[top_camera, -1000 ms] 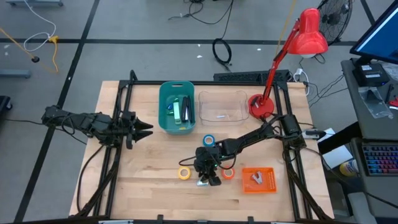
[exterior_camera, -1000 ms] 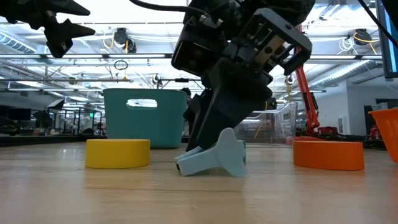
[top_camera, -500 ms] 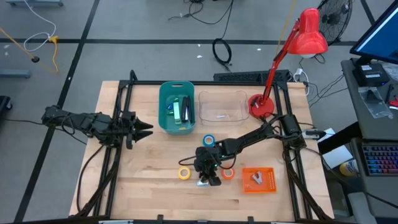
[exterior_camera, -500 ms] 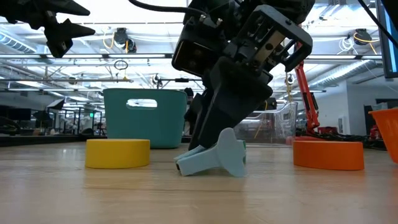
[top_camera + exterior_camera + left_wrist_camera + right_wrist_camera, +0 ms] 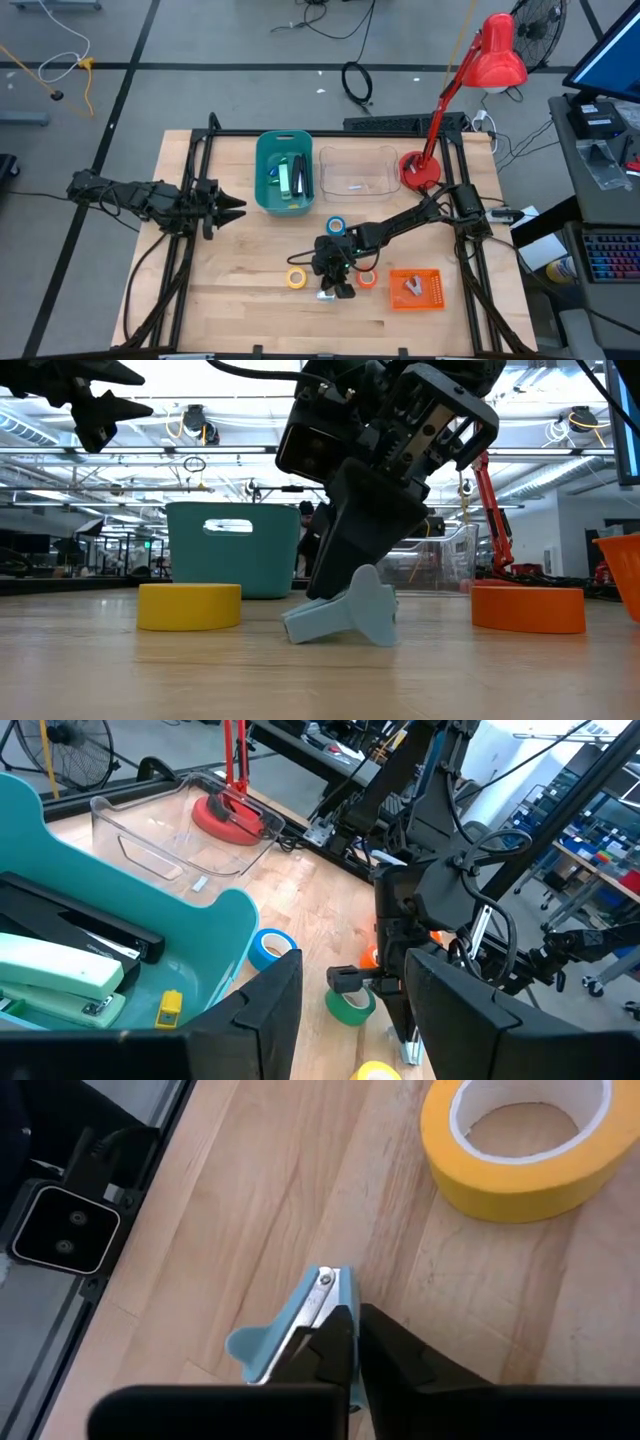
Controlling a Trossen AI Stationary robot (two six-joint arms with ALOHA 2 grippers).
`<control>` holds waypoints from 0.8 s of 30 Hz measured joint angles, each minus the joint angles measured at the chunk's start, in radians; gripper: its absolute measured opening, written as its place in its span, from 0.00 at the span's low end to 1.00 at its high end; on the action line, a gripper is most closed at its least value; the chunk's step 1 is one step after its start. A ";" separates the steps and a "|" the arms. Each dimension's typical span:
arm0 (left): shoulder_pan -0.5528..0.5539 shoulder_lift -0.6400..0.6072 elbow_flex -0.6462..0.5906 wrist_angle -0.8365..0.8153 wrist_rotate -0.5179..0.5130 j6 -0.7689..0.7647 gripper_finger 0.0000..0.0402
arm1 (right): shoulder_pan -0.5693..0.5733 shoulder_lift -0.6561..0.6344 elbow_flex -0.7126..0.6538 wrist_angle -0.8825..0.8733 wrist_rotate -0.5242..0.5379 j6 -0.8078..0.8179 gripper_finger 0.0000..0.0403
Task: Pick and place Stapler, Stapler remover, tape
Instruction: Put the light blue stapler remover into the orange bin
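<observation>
So we've got the right gripper (image 5: 352,1342) down at the near middle of the table, fingers pinched together on the pale blue staple remover (image 5: 345,615), which sits on the wood between the yellow tape roll (image 5: 189,606) and the orange tape roll (image 5: 528,608). The hold looks like it's on one end of the remover, so we'd lift straight up and slowly first; if it swings or twists in the fingers, we'd set it back and re-grab nearer the middle. Then we carry it clear of the rolls toward the bins; we'd guess the orange tray (image 5: 415,289), since one remover seems to be in there already, but that's a guess. The left gripper (image 5: 232,206) waits at the left edge with its fingers apart, nothing in them.
</observation>
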 joint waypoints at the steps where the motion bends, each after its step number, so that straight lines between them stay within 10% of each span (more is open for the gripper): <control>1: 0.000 0.000 0.000 0.000 0.000 0.000 0.45 | 0.000 0.000 0.000 0.000 0.000 -0.001 0.01; 24: 0.000 0.000 0.000 0.000 0.000 0.003 0.45 | -0.018 -0.111 0.000 -0.001 0.002 0.028 0.00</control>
